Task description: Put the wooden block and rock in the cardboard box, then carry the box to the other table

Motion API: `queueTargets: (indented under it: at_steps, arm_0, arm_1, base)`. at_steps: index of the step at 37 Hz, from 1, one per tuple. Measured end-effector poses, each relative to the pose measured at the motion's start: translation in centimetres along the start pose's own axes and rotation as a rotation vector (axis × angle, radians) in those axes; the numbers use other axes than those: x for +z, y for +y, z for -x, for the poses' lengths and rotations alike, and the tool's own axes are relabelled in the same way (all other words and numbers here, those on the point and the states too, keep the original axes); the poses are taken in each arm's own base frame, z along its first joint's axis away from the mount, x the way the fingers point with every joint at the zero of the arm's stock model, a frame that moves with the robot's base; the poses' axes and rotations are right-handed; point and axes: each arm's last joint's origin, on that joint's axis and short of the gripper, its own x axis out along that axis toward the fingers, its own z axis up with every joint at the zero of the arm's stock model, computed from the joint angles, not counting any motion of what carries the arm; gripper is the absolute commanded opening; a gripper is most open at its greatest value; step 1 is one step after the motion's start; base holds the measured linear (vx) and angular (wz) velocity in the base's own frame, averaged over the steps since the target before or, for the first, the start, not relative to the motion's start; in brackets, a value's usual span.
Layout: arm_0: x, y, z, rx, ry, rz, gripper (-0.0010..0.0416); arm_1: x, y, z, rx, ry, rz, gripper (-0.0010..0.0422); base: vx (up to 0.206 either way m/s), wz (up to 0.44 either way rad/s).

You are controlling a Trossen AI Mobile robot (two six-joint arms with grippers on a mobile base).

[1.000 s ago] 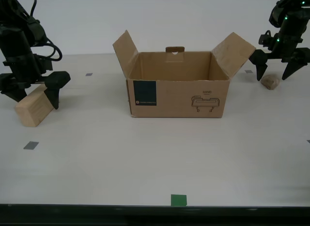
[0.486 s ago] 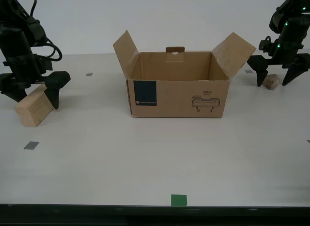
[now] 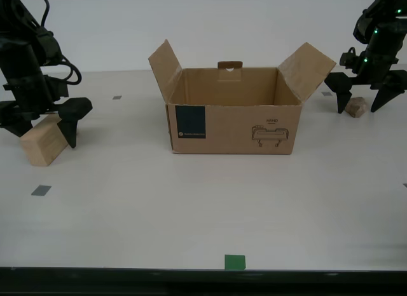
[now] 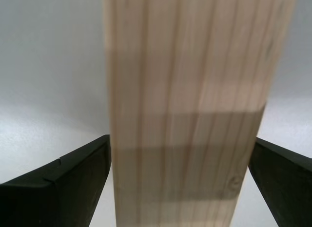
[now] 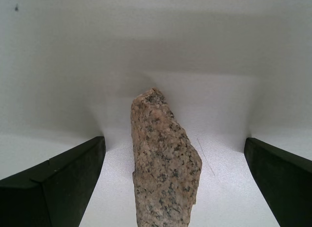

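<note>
While both jaws gape, 1 rock (image 5: 165, 163), 1 wooden block (image 4: 190, 110), 1 cardboard box (image 3: 233, 127).

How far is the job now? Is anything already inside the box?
Nothing is done yet: the box stands open and looks empty. In hand: my second hand straddles the block, its fingers at the block's sides; my first hand is open around the rock on the table, with gaps on both sides. Left: grip both, put them in the box, then carry it away.
</note>
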Motion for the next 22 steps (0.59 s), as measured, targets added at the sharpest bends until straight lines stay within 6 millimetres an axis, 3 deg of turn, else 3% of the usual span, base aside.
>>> queueTargets:
  at_steps: [16, 22]
  arm_0:
    - [0.0, -0.02, -0.02, 0.0, 0.0, 0.0, 0.0398]
    - [0.0, 0.0, -0.02, 0.0, 0.0, 0.0, 0.0394]
  arm_1:
    - [0.05, 0.01, -0.43, 0.003, -0.044, -0.034, 0.0363]
    - [0.07, 0.01, -0.43, 0.004, -0.046, -0.036, 0.032]
  base:
    - [0.0, 0.0]
    - [0.0, 0.0]
